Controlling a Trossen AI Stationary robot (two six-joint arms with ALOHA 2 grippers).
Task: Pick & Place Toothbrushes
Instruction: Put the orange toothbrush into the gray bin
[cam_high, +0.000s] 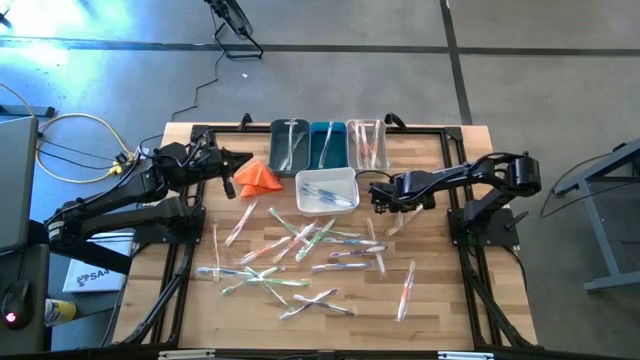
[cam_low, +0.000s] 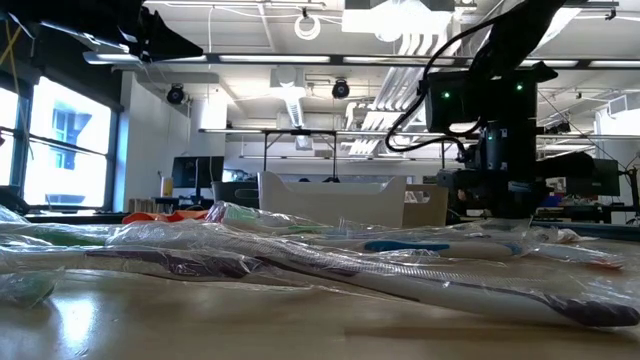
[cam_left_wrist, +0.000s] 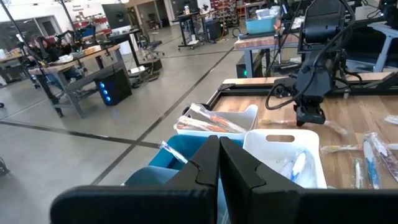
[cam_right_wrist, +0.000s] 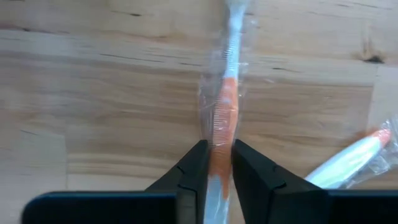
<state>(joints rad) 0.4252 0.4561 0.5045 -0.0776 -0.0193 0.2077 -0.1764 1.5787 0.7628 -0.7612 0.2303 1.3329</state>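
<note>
Many wrapped toothbrushes (cam_high: 290, 255) lie scattered flat on the wooden table (cam_high: 440, 300); they also fill the low view's foreground (cam_low: 300, 250). My right gripper (cam_right_wrist: 217, 149) points down at the table right of the white bin (cam_high: 327, 190) and is closing on an orange-handled toothbrush (cam_right_wrist: 222, 106). Another orange one (cam_right_wrist: 351, 155) lies beside it. My left gripper (cam_left_wrist: 219, 155) is shut and empty, hovering near the orange cloth (cam_high: 258, 176) left of the bins. My right gripper has the orange-handled toothbrush in its clear wrapper between its two fingers (cam_right_wrist: 194, 165), not yet pinched, at the orange handle (cam_right_wrist: 224, 127). The fingers come from above, pointing down, one on each side of the handle. Whether the toothbrush is off the wood, I cannot tell.
Three bins stand in a row at the far edge: dark grey (cam_high: 289, 145), teal (cam_high: 327, 145) and clear (cam_high: 367, 143), each holding toothbrushes. The white bin in front of them holds blue ones. Black frame rails (cam_high: 470, 260) run along the table's sides.
</note>
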